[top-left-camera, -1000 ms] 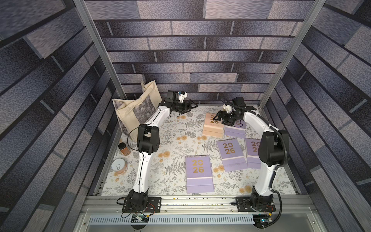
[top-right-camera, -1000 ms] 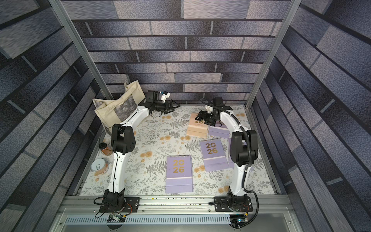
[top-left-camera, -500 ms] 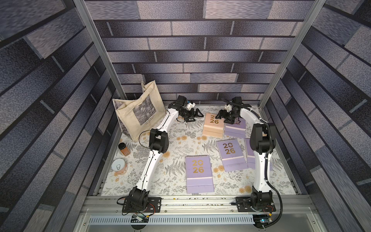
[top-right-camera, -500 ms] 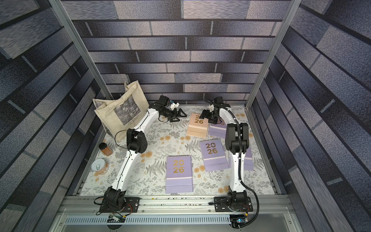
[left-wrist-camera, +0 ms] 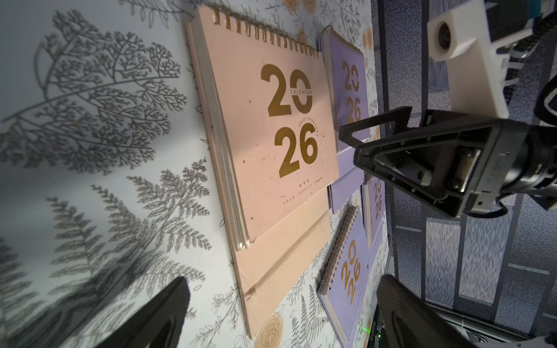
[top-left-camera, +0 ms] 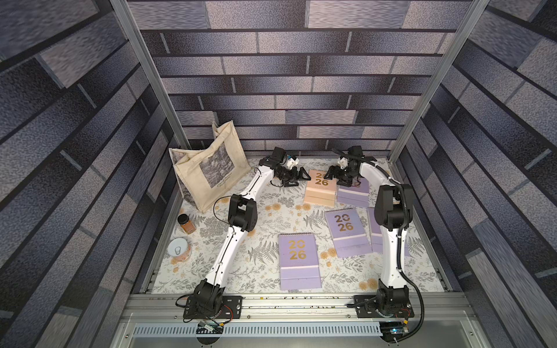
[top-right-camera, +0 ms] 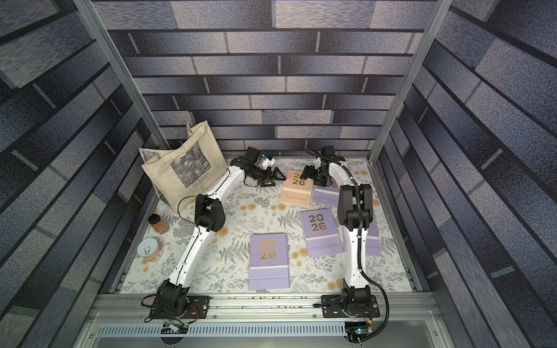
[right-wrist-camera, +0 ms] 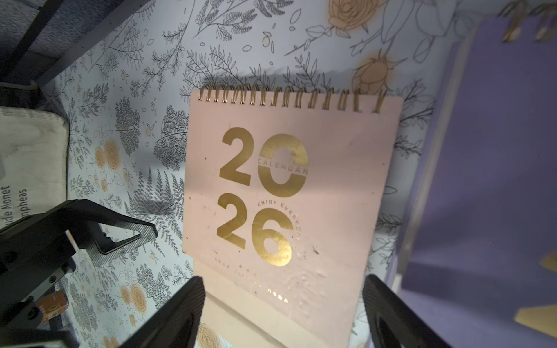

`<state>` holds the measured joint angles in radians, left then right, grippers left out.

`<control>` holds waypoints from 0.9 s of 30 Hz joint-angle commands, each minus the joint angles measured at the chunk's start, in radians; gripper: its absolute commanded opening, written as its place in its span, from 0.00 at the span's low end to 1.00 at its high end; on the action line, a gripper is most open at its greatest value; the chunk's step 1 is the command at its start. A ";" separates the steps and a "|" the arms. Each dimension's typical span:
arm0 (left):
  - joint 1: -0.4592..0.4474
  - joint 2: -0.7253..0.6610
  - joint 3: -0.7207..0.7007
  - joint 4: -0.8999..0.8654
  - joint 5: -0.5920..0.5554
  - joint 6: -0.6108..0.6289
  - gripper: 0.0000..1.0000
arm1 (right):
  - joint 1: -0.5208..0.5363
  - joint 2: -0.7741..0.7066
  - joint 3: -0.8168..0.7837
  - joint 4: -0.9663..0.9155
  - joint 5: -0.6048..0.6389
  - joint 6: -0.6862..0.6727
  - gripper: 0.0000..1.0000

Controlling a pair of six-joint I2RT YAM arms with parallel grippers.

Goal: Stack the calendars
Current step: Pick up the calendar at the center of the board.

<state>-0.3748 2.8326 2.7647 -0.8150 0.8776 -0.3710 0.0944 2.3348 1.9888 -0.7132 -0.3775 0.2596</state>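
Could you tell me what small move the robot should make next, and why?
Probably ease the right tool down and close it on an edge of the peach calendar: that tool and the left tool stand open either side, and its fingers frame the calendar, empty.

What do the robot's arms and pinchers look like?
The left arm and right arm have white shells with black joints and bases. Black cables loop along them. The left gripper and right gripper are black, with hollow triangle fingers.
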 commanded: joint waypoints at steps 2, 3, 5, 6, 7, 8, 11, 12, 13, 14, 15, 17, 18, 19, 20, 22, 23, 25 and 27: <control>-0.001 0.021 0.021 0.050 -0.018 -0.043 1.00 | -0.011 0.046 0.002 -0.019 0.023 -0.019 0.85; -0.002 0.025 0.020 0.056 -0.016 -0.047 1.00 | -0.011 0.043 -0.002 -0.013 0.020 -0.020 0.85; -0.006 0.031 0.020 0.068 -0.012 -0.055 1.00 | -0.014 0.047 -0.003 -0.011 0.010 -0.017 0.85; -0.007 0.036 0.021 0.080 -0.008 -0.063 1.00 | -0.013 0.052 -0.001 -0.013 0.005 -0.019 0.85; -0.009 0.041 0.021 0.093 -0.004 -0.074 1.00 | -0.013 0.055 -0.002 -0.011 0.001 -0.017 0.85; -0.013 0.044 0.021 0.104 -0.001 -0.082 1.00 | -0.013 0.056 -0.001 -0.009 0.000 -0.017 0.85; -0.018 0.055 0.020 0.133 0.012 -0.100 1.00 | -0.014 0.063 -0.001 -0.002 -0.014 -0.013 0.85; -0.021 0.059 0.022 0.139 0.012 -0.104 1.00 | -0.016 0.064 -0.002 0.001 -0.021 -0.011 0.85; -0.022 0.063 0.021 0.148 0.009 -0.107 1.00 | -0.015 0.063 -0.002 0.005 -0.026 -0.010 0.85; -0.024 0.069 0.021 0.157 0.008 -0.114 1.00 | -0.015 0.065 -0.002 0.004 -0.033 -0.008 0.85; -0.026 0.075 0.020 0.168 0.011 -0.123 1.00 | -0.016 0.067 0.000 0.007 -0.035 -0.006 0.85; -0.026 0.086 0.021 0.199 0.036 -0.153 1.00 | -0.019 0.069 0.003 0.009 -0.043 -0.002 0.85; -0.028 0.092 0.021 0.218 0.054 -0.168 1.00 | -0.019 0.070 0.006 0.009 -0.050 0.000 0.85; -0.031 0.097 0.022 0.232 0.063 -0.180 1.00 | -0.021 0.073 0.009 0.009 -0.056 0.002 0.85; -0.034 0.101 0.020 0.244 0.068 -0.190 1.00 | -0.022 0.077 0.015 0.005 -0.062 0.004 0.85; -0.043 0.106 0.020 0.255 0.069 -0.195 1.00 | -0.024 0.080 0.017 0.003 -0.064 0.003 0.85; -0.046 0.108 0.021 0.260 0.072 -0.198 1.00 | -0.025 0.083 0.016 0.004 -0.067 0.003 0.85; -0.052 0.111 0.021 0.275 0.081 -0.211 1.00 | -0.024 0.091 0.016 0.004 -0.081 0.003 0.85; -0.056 0.111 0.020 0.291 0.090 -0.227 1.00 | -0.024 0.098 0.014 0.010 -0.107 0.007 0.85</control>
<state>-0.4164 2.9154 2.7705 -0.5373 0.9463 -0.5587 0.0757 2.3894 1.9923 -0.6998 -0.4519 0.2535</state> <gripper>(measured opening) 0.999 0.848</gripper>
